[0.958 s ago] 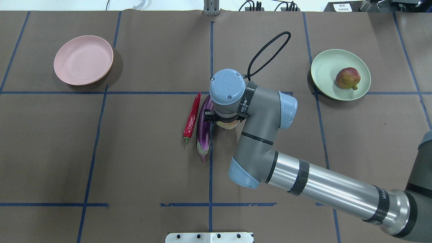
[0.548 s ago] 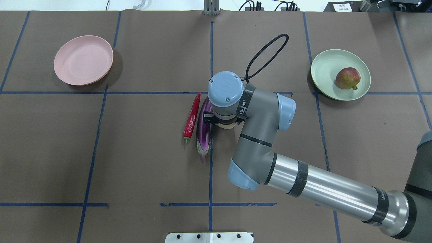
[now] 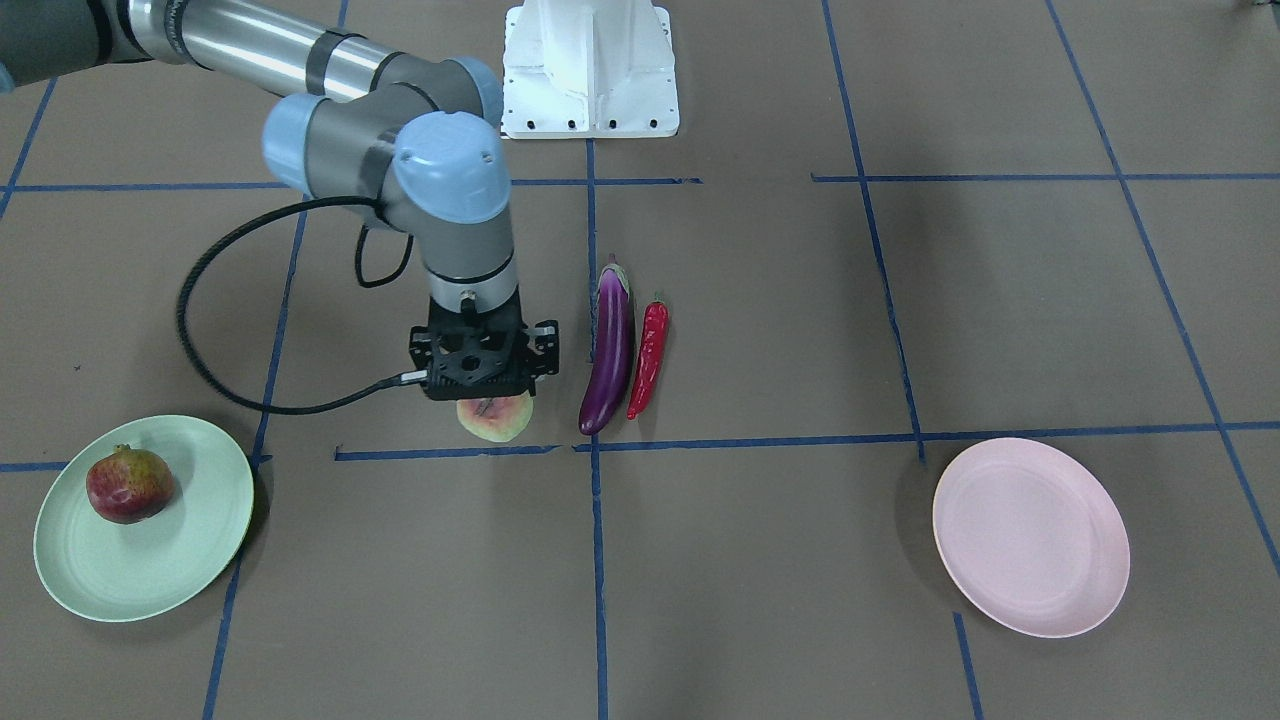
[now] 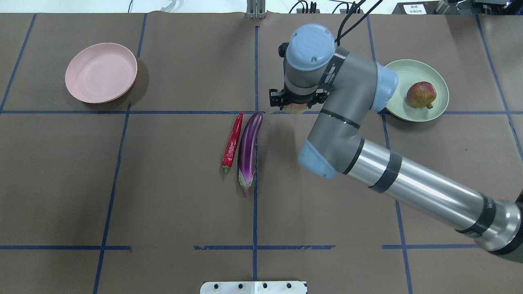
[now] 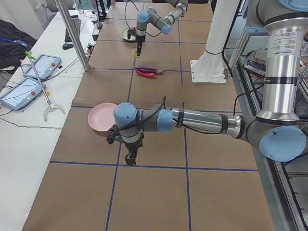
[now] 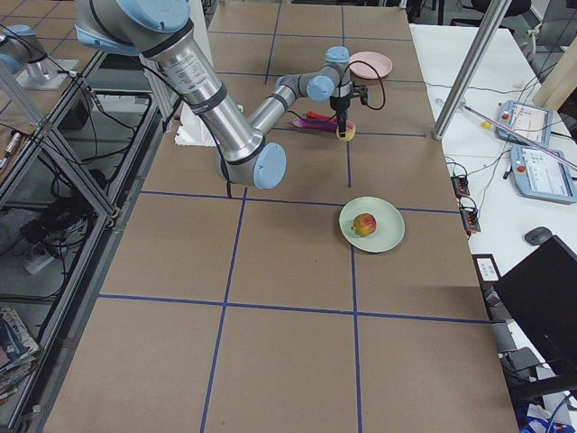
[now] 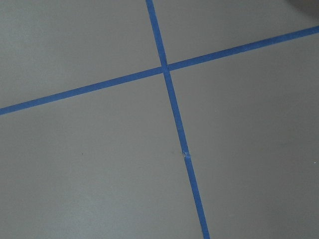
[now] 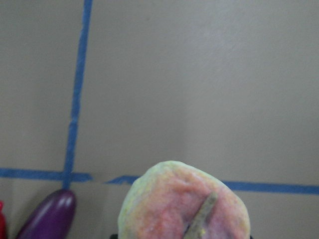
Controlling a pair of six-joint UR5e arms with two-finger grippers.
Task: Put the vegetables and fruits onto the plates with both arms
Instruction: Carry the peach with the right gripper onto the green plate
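Observation:
My right gripper (image 4: pixel 295 105) is shut on the pink-yellow peach (image 4: pixel 296 108) and holds it above the table, between the eggplant and the green plate. The peach also shows in the front view (image 3: pixel 494 418) and the right wrist view (image 8: pixel 184 201). The purple eggplant (image 4: pixel 248 151) and the red chili (image 4: pixel 232 141) lie side by side at the table's middle. The dark red pomegranate (image 4: pixel 421 94) sits on the mint green plate (image 4: pixel 396 81). The pink plate (image 4: pixel 101 72) is bare. My left gripper (image 5: pixel 131 159) shows only in the exterior left view, near the pink plate; I cannot tell its state.
The white base block (image 3: pixel 590 65) stands at the robot's edge of the table. A black cable (image 3: pixel 200 330) loops beside the right wrist. Blue tape lines (image 7: pixel 172 99) cross the brown table cover. A side bench with tablets (image 5: pixel 29 77) runs along the far edge.
My right arm has lifted the peach from beside the eggplant and carried it away from the robot and to the right, towards the green plate. Eggplant and chili have not moved.

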